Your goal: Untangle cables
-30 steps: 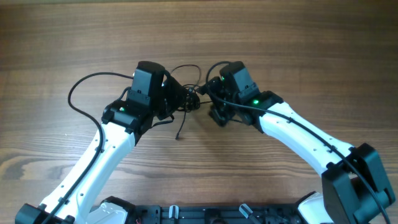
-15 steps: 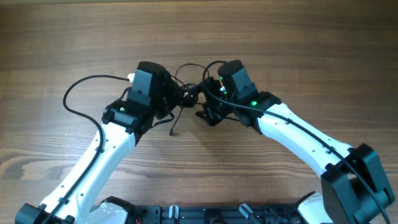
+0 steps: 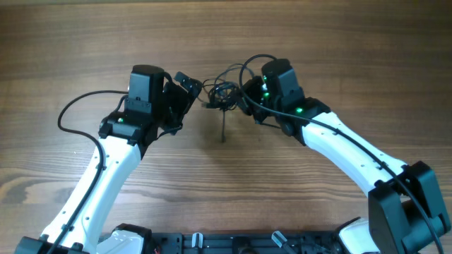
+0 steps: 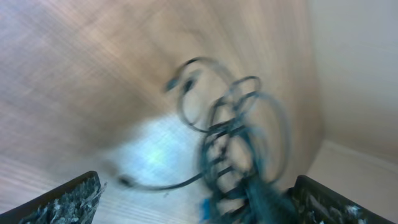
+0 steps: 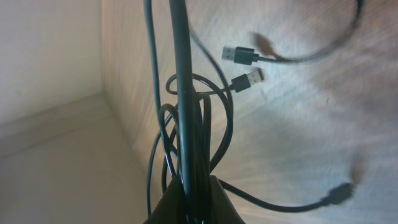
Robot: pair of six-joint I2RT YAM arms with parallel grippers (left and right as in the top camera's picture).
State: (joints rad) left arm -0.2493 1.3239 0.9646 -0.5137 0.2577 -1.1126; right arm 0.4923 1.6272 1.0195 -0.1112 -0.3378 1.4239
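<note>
Gripping the cables (image 3: 223,90) was the right gripper (image 3: 246,106) alone, fingers pinched tight on the bundle. The left gripper (image 3: 183,99) stood spread wide with nothing in it, just beside the tangle. The tangle hung above the table (image 3: 339,42) between the two grippers.

Right wrist view: the bundle's long axis ran straight away from the closed fingers, up the frame, with loops curling off it. Overhead: one loose tail (image 3: 222,128) pointed back toward the robot's base.

Plugs counted: three.
- upper USB plug (image 5: 240,55), tip pointing left
- lower USB plug (image 5: 247,79), tip pointing right
- third plug (image 5: 336,193), low right

Couldn't count the strands. The left wrist view was motion-blurred.
</note>
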